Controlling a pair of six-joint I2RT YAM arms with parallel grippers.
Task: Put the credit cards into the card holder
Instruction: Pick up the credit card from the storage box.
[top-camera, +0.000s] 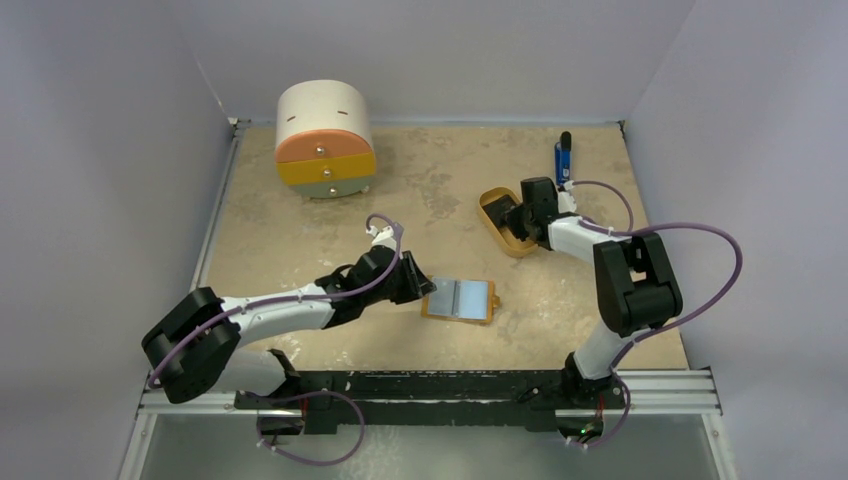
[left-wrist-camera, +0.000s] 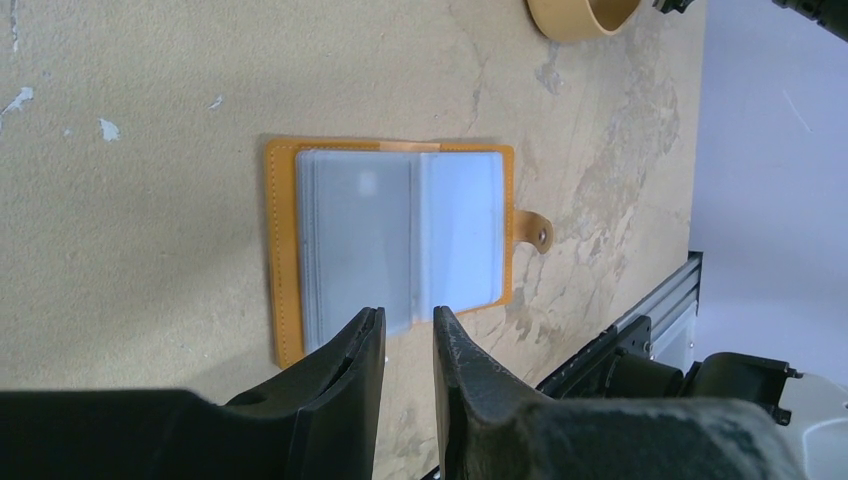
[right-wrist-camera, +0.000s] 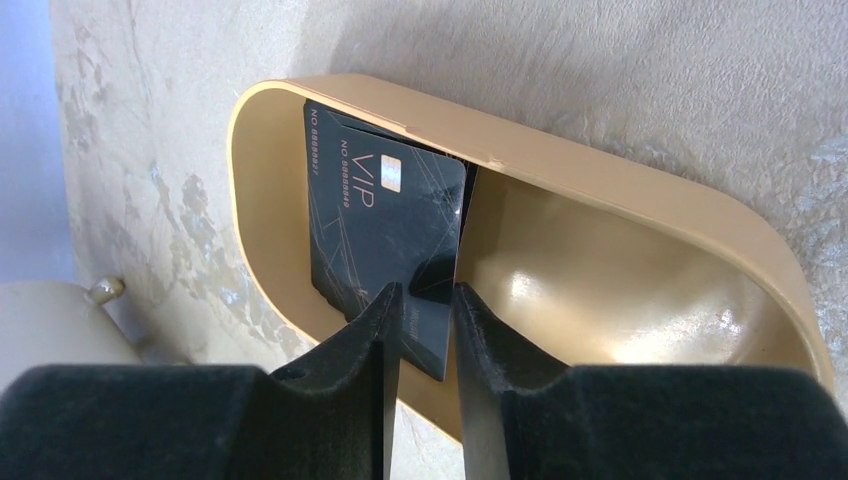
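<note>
The card holder (top-camera: 460, 298) lay open and flat near the middle of the counter (top-camera: 300, 220), grey-blue pockets facing up. The left pincer (left-wrist-camera: 408, 335) reached in from 9 o'clock with its tips at the holder's near edge. Its jaws stood a narrow slit apart, nothing between them; contact with the holder could not be told. Towards 2 o'clock from the holder sat a tan oval tray (right-wrist-camera: 620, 195). A black card (right-wrist-camera: 385, 215) marked VIP leaned inside against its wall, a second dark edge showing behind it. The right pincer (right-wrist-camera: 427, 295) reached into the tray, jaws slightly parted on either side of the card's lower corner; whether they pinched it could not be told. A round drawer cabinet (top-camera: 325, 140) stood at 11 o'clock and a blue-and-black stick (top-camera: 563, 155) at 1 o'clock
</note>
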